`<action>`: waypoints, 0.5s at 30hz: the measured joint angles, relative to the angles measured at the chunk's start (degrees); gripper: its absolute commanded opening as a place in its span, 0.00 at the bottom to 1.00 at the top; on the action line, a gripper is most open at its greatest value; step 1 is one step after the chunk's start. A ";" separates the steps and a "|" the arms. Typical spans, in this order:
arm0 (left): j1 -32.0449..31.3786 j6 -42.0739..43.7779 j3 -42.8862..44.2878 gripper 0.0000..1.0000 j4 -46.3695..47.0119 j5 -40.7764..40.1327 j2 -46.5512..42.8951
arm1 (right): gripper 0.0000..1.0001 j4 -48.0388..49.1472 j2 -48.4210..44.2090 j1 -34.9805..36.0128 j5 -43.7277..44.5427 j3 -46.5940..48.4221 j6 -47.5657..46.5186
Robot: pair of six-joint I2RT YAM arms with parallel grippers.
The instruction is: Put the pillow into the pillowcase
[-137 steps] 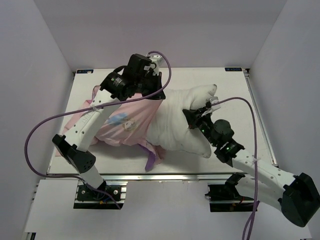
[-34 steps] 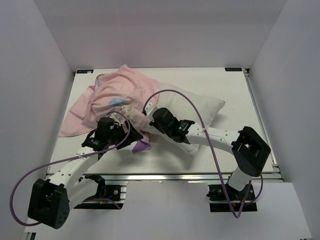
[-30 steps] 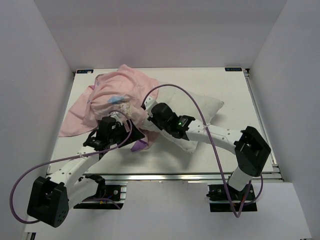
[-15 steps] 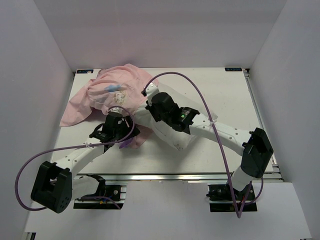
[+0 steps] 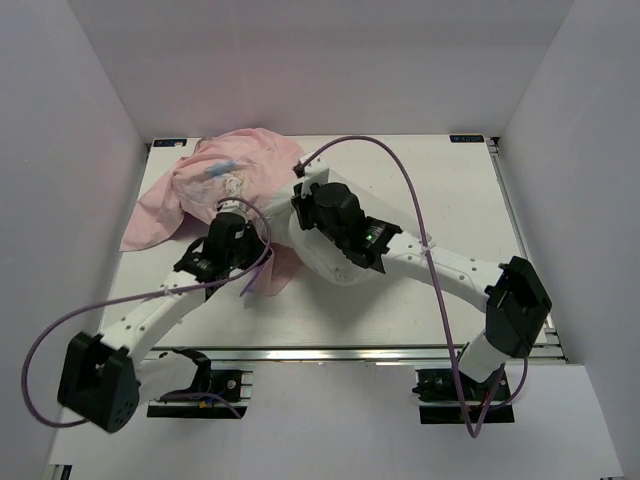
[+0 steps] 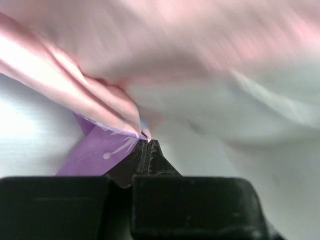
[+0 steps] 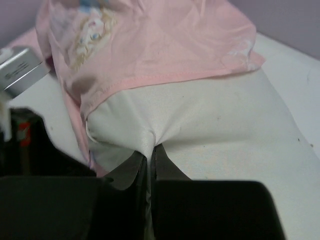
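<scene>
The pillowcase (image 5: 235,172) lies bunched at the back left, pink face up, with its purple snowflake side (image 6: 97,152) showing at the hem. The white pillow (image 5: 315,262) pokes into its mouth, mostly hidden under my right arm. In the right wrist view the pink hem (image 7: 150,75) crosses the pillow (image 7: 210,115). My right gripper (image 7: 150,150) is shut on a pinch of pillow fabric near that end (image 5: 298,200). My left gripper (image 6: 146,144) (image 5: 258,255) is shut on the pillowcase's hem beside the pillow (image 6: 225,115), just left of the right gripper.
The white table (image 5: 450,190) is boxed in by pale walls on three sides. Purple cables (image 5: 400,178) loop over both arms. The left arm's wrist (image 7: 20,125) sits close at the right gripper's left.
My left gripper has shut at the pillowcase hem. My right gripper has carried the pillow back and left, deeper under the pink fabric. The pillowcase has bunched toward the back left corner.
</scene>
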 measured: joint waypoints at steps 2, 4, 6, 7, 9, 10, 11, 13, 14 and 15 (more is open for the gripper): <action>-0.87 0.13 0.22 0.00 -1.92 0.85 -4.70 | 0.00 5.42 -0.04 -0.15 0.96 -0.81 0.07; -1.46 0.20 1.20 0.00 -3.72 2.29 -9.99 | 0.00 12.09 -0.28 -0.22 1.86 -2.69 -0.09; -1.64 0.17 3.52 0.00 -5.66 4.44 -14.88 | 0.00 18.73 -0.72 -0.15 3.19 -5.46 -0.59; -1.64 0.24 5.25 0.00 -6.73 5.68 -16.76 | 0.00 23.47 -0.90 -0.07 4.02 -7.63 -1.27; -1.64 0.50 9.79 0.00 -10.25 7.69 -18.75 | 0.00 33.94 -1.38 0.57 5.92 -13.64 -2.56; -1.66 0.74 12.87 0.00 -12.44 8.90 -18.93 | 0.00 39.41 -1.14 1.27 7.06 -16.65 -3.61; -1.66 0.81 15.67 0.00 -13.88 10.21 -18.88 | 0.00 44.33 -0.33 2.10 8.46 -19.12 -5.16; -1.66 1.18 19.30 0.00 -15.56 12.70 -18.82 | 0.00 53.02 3.43 4.85 11.87 -22.25 -8.92; -1.66 1.20 20.09 0.00 -16.02 14.21 -18.84 | 0.00 55.89 5.88 6.29 13.05 -22.62 -10.80; -1.66 1.22 20.26 0.00 -16.35 15.93 -18.84 | 0.00 58.86 8.72 8.02 14.47 -22.62 -12.87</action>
